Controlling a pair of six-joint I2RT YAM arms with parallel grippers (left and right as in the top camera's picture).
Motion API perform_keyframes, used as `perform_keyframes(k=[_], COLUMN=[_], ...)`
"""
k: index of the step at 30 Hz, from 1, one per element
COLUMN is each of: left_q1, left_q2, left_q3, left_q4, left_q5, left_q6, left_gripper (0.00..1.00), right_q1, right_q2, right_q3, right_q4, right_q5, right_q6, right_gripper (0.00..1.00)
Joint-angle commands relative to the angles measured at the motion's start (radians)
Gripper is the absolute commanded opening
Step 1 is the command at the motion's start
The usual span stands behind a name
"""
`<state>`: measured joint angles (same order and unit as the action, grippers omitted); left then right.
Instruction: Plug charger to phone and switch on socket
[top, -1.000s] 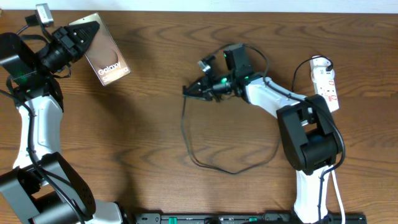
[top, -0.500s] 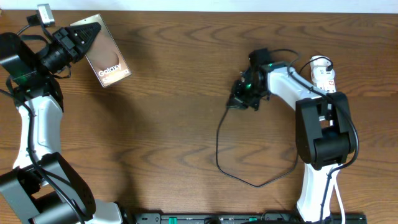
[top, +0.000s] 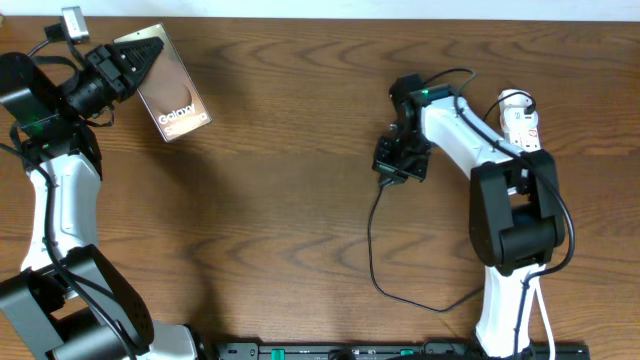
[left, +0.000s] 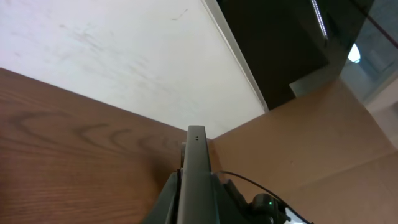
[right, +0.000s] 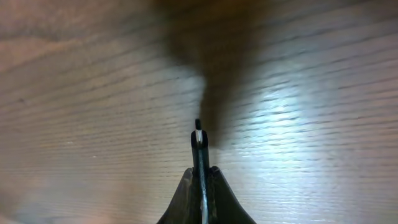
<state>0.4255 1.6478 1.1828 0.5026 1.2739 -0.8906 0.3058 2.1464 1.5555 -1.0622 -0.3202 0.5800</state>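
As we stand: put-down step, parts apart.
Left claw (top: 140, 55): clamps phone (top: 178, 100).
Right claw (top: 397, 160): pinches charger (right: 198, 142) tip.
Next: we lay charger on table and let go.

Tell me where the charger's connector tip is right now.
Overhead, the charger trails from the right gripper, right of centre and left of the socket; the right wrist view shows its connector tip pinched between the fingers.

Bronze phone (top: 172, 92) top left (tilted), black charger (top: 370, 245) looped mid-right, white socket (top: 522, 122) beyond
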Motion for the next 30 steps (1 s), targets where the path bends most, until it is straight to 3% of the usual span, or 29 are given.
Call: perform_keyframes(k=[1, 20, 30], left_q1=[0.001, 0.001, 0.001], left_q2=[-0.002, -0.002, -0.002], left_q3=[-0.003, -0.003, -0.003], left_q4=[0.011, 0.011, 0.011], left_q5=[0.024, 0.027, 0.027], left_q6=[-0.001, -0.002, -0.001], left_gripper=[0.08, 0.07, 0.07], right_q1=[0.035, 0.089, 0.088], right_q2=[-0.001, -0.001, -0.001], right_q3=[-0.027, -0.289, -0.294], right_q4=[-0.005, 0.085, 0.113], right_q5=[0.023, 0.024, 0.115], right_q6=[-0.012, 0.018, 0.032], right_gripper=[0.01, 0.01, 0.01])
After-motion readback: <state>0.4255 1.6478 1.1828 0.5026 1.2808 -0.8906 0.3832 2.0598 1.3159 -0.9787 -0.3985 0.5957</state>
